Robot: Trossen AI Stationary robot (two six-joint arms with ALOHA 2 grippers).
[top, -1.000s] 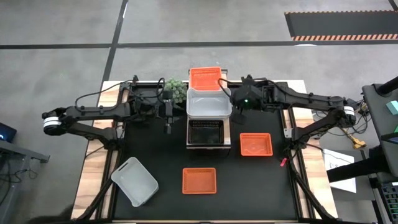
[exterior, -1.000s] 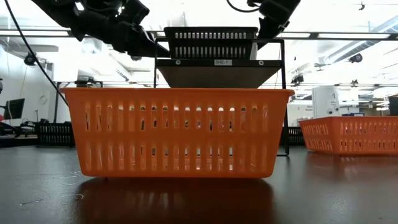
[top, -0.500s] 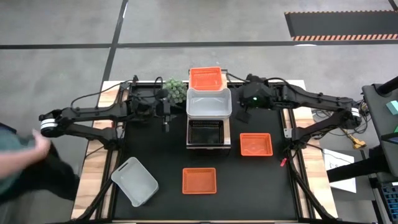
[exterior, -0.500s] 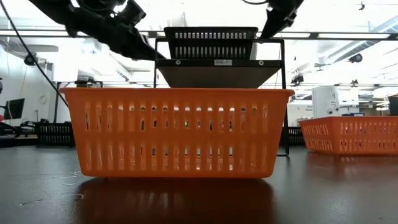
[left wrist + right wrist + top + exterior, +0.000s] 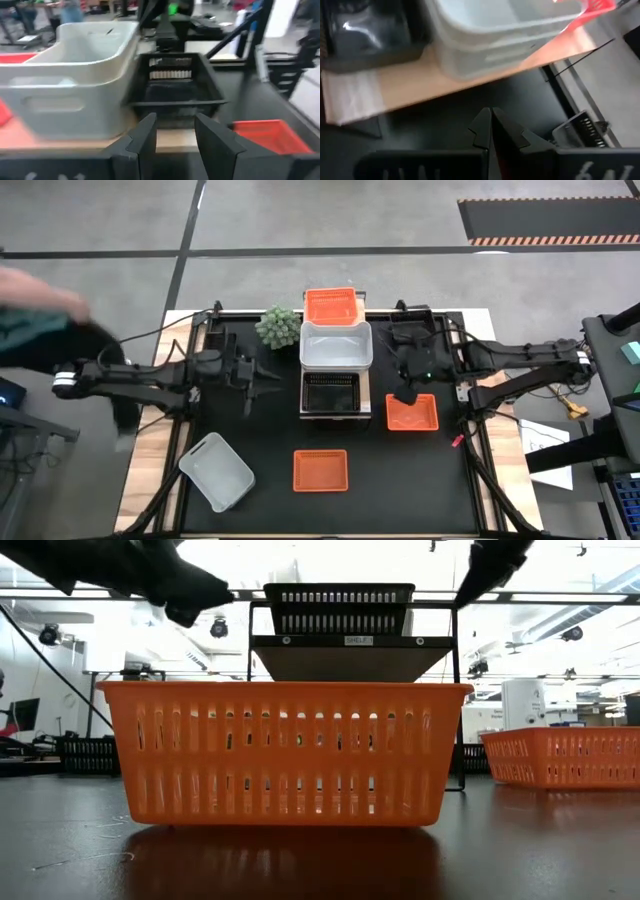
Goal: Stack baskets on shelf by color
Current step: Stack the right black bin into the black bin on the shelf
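Red-orange, white and black baskets [image 5: 337, 357] are seen lined up on the shelf [image 5: 369, 393] at frame centre; the left claw [image 5: 250, 388], fingers apart and empty, and the shut right claw [image 5: 402, 397] are poised between picks, with loose baskets next

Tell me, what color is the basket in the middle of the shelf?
The middle basket is see-through white; the high view shows it best.

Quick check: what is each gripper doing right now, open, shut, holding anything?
Left gripper: open, empty, beside the shelf.
Right gripper: shut, holding nothing, above the red-orange basket on the table.
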